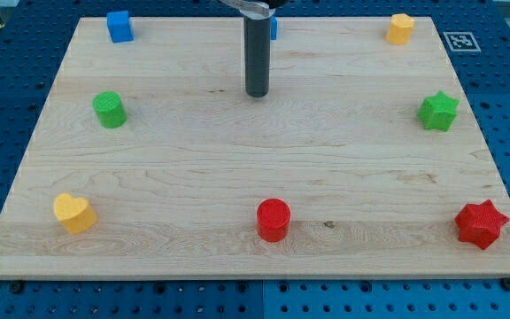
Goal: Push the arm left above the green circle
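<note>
The green circle (109,109) is a short cylinder at the view's left on the wooden board (193,151). My tip (256,93) is the lower end of the dark rod, near the top centre of the board. It stands well to the right of the green circle and slightly higher in the view, touching no block. A blue block (274,27) is partly hidden behind the rod at the top.
A blue cube (119,27) sits at the top left, a yellow block (400,28) at the top right, a green star (438,111) at the right, a red star (481,223) at the bottom right, a red cylinder (273,219) at the bottom centre, and a yellow heart (74,213) at the bottom left.
</note>
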Robot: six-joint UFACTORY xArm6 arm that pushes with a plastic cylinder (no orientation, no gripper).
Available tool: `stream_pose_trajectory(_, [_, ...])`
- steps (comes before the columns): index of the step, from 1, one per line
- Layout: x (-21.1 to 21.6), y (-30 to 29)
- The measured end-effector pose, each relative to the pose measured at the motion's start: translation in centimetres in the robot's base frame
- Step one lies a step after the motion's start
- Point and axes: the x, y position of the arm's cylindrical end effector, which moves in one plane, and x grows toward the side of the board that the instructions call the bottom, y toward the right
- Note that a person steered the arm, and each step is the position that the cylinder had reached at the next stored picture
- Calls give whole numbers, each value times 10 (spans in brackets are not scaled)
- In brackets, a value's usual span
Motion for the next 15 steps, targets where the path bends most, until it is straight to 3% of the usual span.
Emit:
stream_pose_trajectory(5, [15,47])
stream_pose_trajectory(10, [50,50])
stream_pose_trajectory(12, [6,-14])
stream_pose_trajectory(13, [-20,-81])
stream_pose_trajectory(15, [-27,-236])
